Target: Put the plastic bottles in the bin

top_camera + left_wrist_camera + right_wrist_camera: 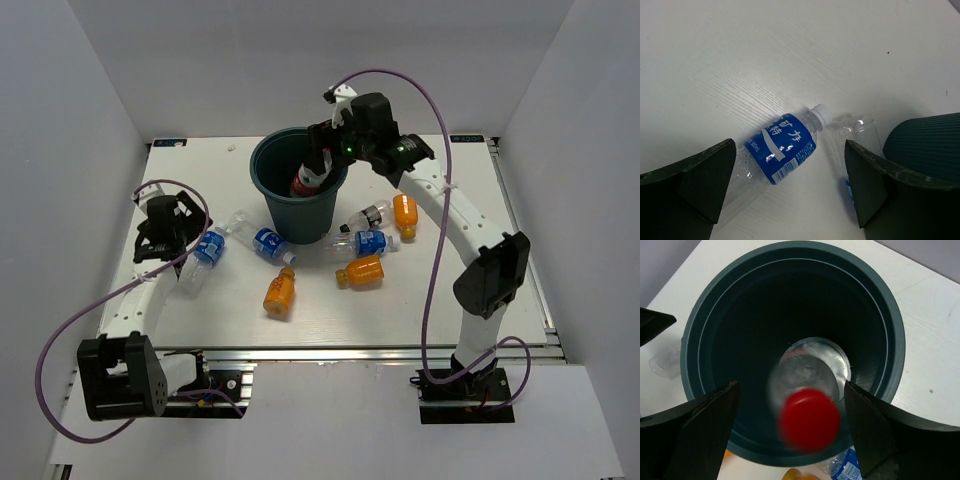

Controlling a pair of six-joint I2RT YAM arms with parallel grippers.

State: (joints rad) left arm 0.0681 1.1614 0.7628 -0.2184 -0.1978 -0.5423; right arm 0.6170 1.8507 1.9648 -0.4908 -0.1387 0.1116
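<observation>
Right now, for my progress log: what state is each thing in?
Bin: upright, open-topped.
Red-cap bottle: blurred, ungripped, in the bin's mouth.
Right claw: open, above the bin.
Blue-label bottles: three, lying on the table.
Left claw: open, above one of them.
Orange bottles: three, lying on the table.
Clear bottle: lying on the table.
</observation>
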